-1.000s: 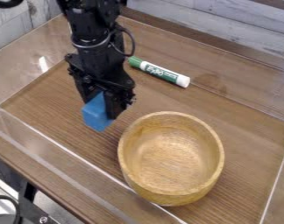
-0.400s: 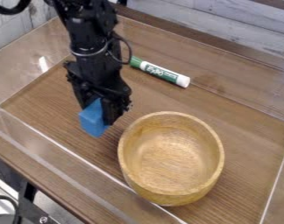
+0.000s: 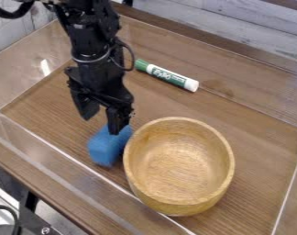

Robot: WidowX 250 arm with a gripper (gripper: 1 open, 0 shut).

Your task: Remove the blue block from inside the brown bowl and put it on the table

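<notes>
The blue block (image 3: 107,145) lies on the table (image 3: 53,106) just left of the brown bowl (image 3: 178,164), close to its rim. My gripper (image 3: 101,115) hangs right above the block with its jaws spread open and nothing between them; the fingertips stand a little above the block's top. The bowl is light wood, upright, and its inside shows nothing in it.
A green-and-white marker (image 3: 167,76) lies on the table behind the gripper. Clear acrylic walls (image 3: 41,161) run along the table's edges, the front one close to the block and the bowl.
The gripper has opened and let go of the blue block, which dropped from between the fingers onto the table beside the bowl. The arm shifted slightly left.
</notes>
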